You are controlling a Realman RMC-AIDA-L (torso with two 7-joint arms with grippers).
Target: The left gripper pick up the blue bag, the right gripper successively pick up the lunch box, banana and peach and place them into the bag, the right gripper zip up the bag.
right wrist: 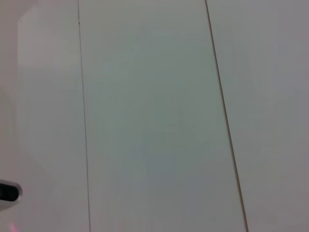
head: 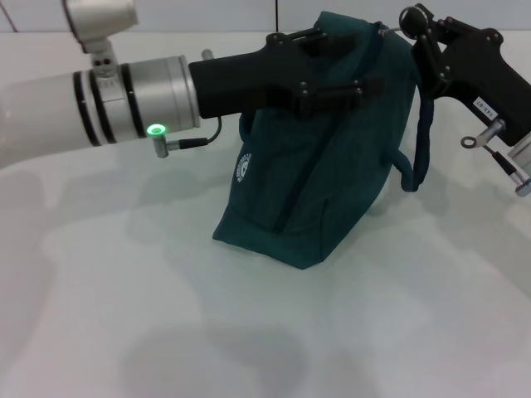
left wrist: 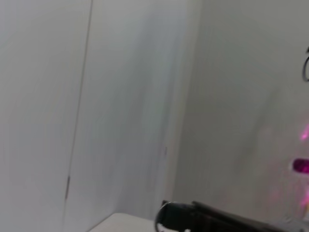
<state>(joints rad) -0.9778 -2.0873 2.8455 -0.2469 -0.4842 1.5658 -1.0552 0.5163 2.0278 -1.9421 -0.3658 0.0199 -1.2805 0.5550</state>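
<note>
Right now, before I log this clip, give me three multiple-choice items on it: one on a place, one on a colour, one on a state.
1. Where is the bag?
A. Standing on the white table
B. Lying flat on the floor
C. Hanging clear of the table

2. What colour is the light on the left arm's wrist?
A. Red
B. Green
C. Blue

3. How many loose food items lie on the table in the head view?
A. Three
B. One
C. None

Answers:
1 A, its base rests on the tabletop.
2 B, the ring light glows green.
3 C, only the bag shows, with the left gripper and right gripper at its top.
</note>
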